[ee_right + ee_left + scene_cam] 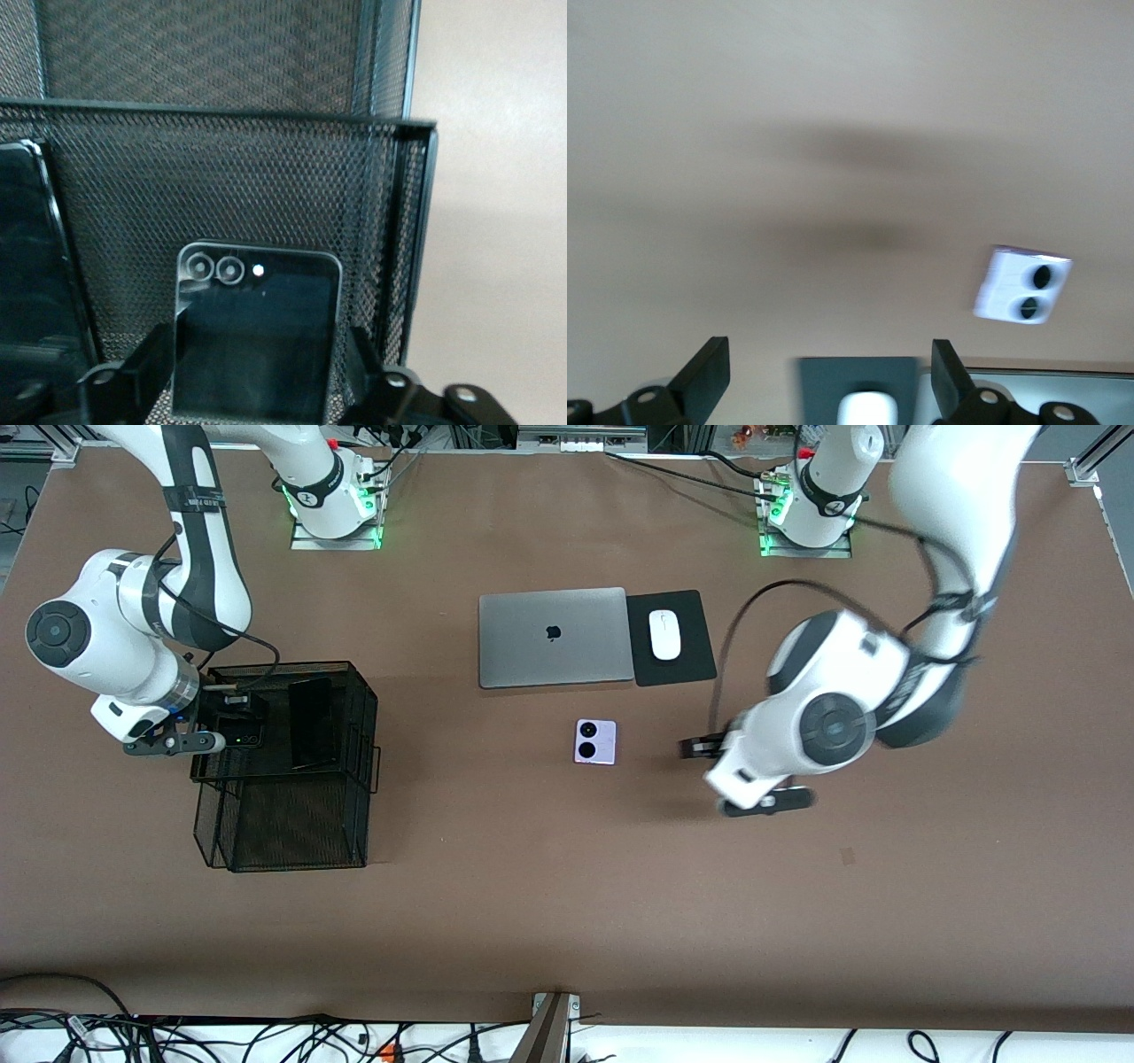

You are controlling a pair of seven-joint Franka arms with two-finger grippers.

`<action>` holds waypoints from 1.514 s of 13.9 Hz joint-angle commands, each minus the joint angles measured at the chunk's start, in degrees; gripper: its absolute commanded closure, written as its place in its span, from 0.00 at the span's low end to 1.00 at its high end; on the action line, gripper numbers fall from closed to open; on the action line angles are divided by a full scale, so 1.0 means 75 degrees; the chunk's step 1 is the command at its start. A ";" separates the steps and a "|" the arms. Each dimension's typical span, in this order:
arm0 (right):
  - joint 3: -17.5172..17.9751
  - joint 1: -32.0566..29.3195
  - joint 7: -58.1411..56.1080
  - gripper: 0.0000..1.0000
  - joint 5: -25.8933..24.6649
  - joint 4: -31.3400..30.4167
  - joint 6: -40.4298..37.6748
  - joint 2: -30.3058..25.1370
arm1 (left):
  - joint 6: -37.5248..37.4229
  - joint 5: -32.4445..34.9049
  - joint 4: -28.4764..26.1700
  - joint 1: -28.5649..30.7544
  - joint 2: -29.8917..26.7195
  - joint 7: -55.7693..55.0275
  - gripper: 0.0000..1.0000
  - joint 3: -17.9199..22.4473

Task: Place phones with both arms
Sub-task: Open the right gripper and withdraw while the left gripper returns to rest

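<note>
Black folded phone (257,341) between right tool (257,363)

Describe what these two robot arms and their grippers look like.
Both the left arm and the right arm are glossy white, rounded shells with dark grey joint bands and round dark grey caps. Black cables loop along each. The left gripper and the right gripper are black, with flat, angular two-finger tips fixed by small silver screws.

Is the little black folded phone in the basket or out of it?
In. The black folded phone stands inside the black mesh basket, with mesh wall around it.
</note>
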 commanded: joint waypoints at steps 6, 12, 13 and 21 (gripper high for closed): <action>0.0039 0.0004 0.0149 0.00 0.0175 0.2039 -0.2069 0.0058 | -0.1629 0.0342 0.0425 0.1909 -0.1575 0.3370 0.00 -0.0033; 0.0203 0.0214 0.0654 0.00 0.0175 0.2967 -0.2858 0.0058 | -0.0993 -0.0707 -0.0761 0.0486 -0.3223 0.4403 0.00 0.2643; 0.0226 0.0285 0.0724 0.00 0.0175 0.3038 -0.2858 0.0070 | -0.0337 -0.1014 -0.1580 0.0145 -0.3692 0.4403 0.00 0.3242; 0.2694 0.0344 0.4948 0.00 0.0152 0.4103 -0.2752 0.0759 | 0.0548 -0.1052 -0.2656 0.0012 -0.4459 0.4309 0.00 0.3424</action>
